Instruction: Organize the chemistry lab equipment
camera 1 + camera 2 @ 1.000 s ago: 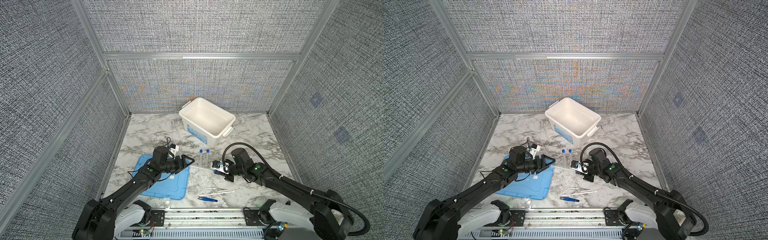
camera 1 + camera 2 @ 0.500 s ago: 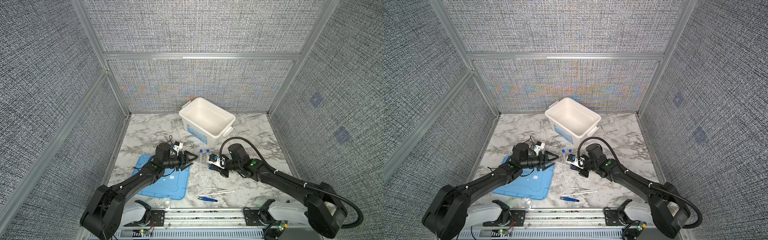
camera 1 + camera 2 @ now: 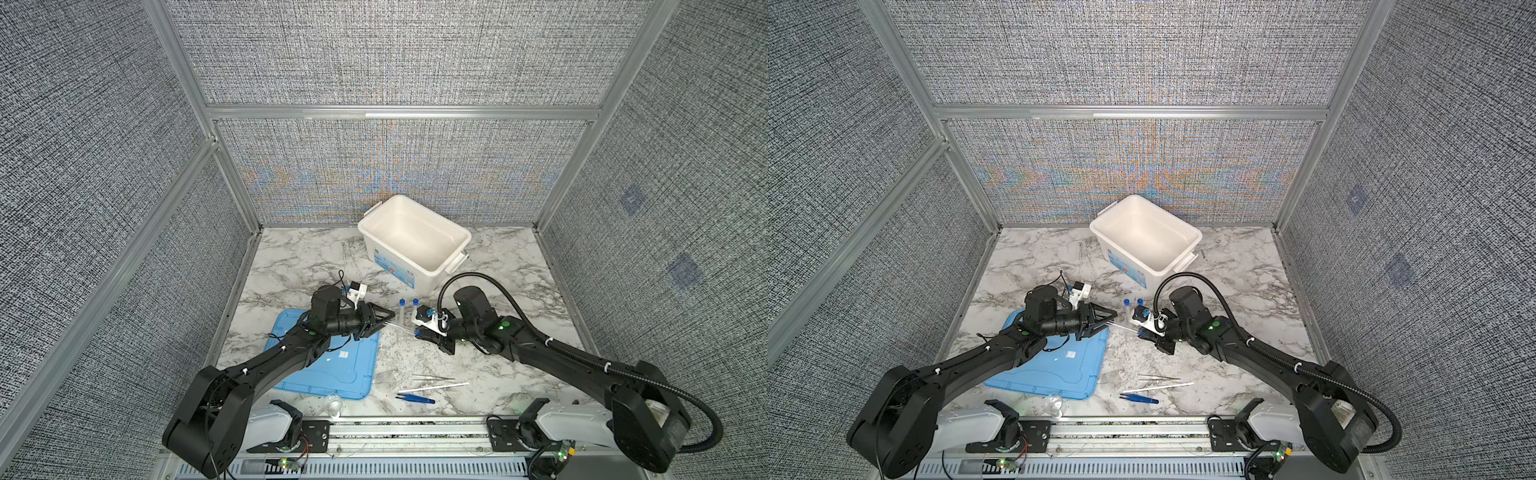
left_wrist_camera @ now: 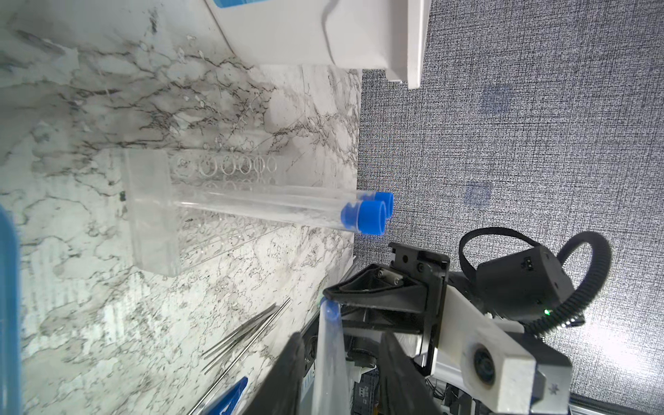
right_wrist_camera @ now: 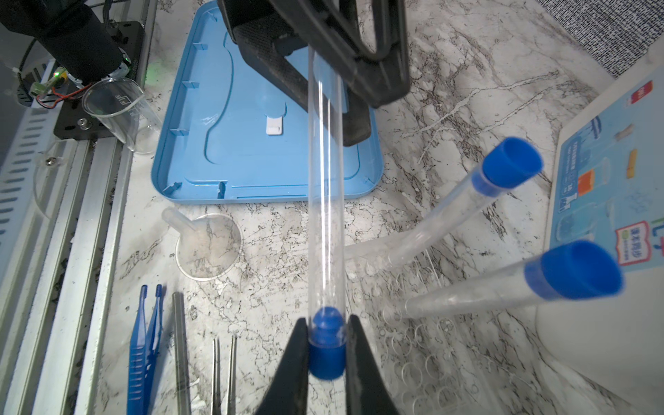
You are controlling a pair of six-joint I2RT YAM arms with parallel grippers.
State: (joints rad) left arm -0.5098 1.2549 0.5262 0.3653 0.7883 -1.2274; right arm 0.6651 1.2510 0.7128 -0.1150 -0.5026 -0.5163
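One slim clear blue-capped tube: long axis left-to-right.
Right end effector: pinches its cap.
Left end effector: part-open, astride its base.

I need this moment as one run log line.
phase: handover | right fingers: shut on blue cap of held tube | left fingers: around its clear end, grip unclear | rack: two tubes standing

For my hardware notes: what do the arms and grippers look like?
The left arm and right arm are matte black with white cable ties and green lights. A black corrugated cable loops off the right one. The left gripper and right gripper have black triangular jaws and white camera mounts.
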